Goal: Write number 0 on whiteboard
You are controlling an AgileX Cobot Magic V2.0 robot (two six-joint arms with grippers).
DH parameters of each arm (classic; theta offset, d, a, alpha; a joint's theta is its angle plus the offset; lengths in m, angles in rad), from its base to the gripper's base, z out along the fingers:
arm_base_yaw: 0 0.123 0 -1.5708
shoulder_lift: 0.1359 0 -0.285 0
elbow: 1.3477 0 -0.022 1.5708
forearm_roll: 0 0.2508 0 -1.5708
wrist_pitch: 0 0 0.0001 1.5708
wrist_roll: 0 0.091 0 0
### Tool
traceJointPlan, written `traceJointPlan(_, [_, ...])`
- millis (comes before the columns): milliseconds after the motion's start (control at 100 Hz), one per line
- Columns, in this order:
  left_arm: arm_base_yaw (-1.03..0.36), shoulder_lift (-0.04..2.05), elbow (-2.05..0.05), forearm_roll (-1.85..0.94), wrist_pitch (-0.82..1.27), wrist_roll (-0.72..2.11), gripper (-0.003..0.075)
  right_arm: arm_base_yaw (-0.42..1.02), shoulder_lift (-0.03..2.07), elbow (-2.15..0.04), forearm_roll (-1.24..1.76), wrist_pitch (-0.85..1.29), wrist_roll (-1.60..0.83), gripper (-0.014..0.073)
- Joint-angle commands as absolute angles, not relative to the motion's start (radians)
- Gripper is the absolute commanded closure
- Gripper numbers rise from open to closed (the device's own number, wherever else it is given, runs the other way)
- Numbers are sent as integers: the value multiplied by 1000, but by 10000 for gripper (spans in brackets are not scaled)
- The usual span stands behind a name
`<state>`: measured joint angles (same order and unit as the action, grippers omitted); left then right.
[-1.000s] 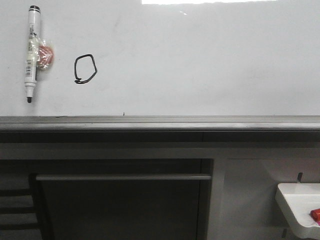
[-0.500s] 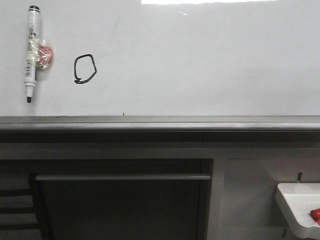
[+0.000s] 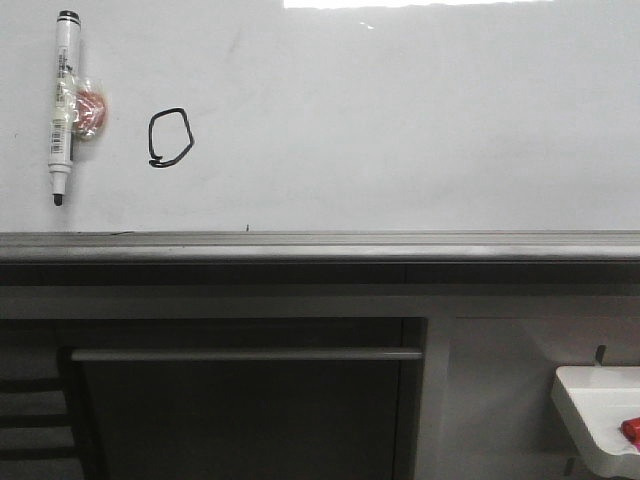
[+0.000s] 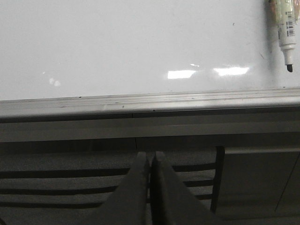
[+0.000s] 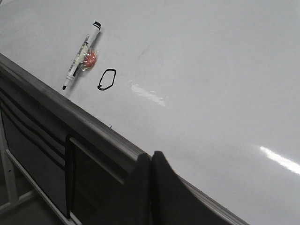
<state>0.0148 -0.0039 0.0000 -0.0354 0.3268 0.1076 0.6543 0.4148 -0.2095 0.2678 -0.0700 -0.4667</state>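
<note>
Both sets of jaws are pressed closed on nothing, operator: your left gripper (image 4: 150,161) shows its two dark fingers meeting in front of the grey panels below the board, and your right gripper (image 5: 150,161) is the same, fingers together and low, near the board's lower edge. Look left to right across the front view now. Far left on the whiteboard (image 3: 420,120) you have the marker pen (image 3: 63,105) stuck upright against the surface, black cap end up, tip pointing down, with a small reddish lump in clear wrap (image 3: 90,112) fixed at its right side. Just beside that, a little to the right and apart from the pen, sits the number 0 (image 3: 170,138), a thin black loop, slightly angular, with a tiny tail at its lower left. Right of the loop the board runs white and glossy, faint smudges, a bright glare strip at the top. Under it you see the grey metal ledge (image 3: 320,245) running the full width, then dark cabinet panels below. Bottom right corner, there's a small white tray (image 3: 590,395) holding something red (image 3: 631,430) at the frame's edge.
</note>
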Motion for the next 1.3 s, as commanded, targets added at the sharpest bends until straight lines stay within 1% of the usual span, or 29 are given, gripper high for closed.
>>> traceJointPlan(0, [15, -30, 11, -45, 262, 102, 741, 650, 415, -235, 258, -148, -474, 650])
traceJointPlan(290, [15, -30, 11, -45, 262, 102, 741, 650, 415, -235, 258, -150, -474, 649])
traceJointPlan(540, [15, -30, 11, -45, 262, 102, 741, 650, 415, -235, 264, -279, -474, 649])
traceJointPlan(670, [15, -30, 11, -45, 262, 102, 741, 650, 401, -235, 255, -289, -345, 650])
traceJointPlan(740, [15, -30, 11, -45, 262, 102, 741, 642, 384, -235, 165, -289, -269, 650])
traceJointPlan(880, [15, -30, 11, -45, 262, 102, 741, 572, 365, -235, -11, -271, -68, 650])
traceJointPlan(1010, [15, -30, 11, -45, 262, 102, 741, 462, 335, -235, -135, -239, 81, 650])
traceJointPlan(1080, [15, -30, 11, -45, 262, 102, 741, 399, 313, -235, -197, -237, 116, 650])
traceJointPlan(1291, [15, -30, 11, -45, 262, 102, 741, 251, 241, -196, -198, -264, 116, 650])
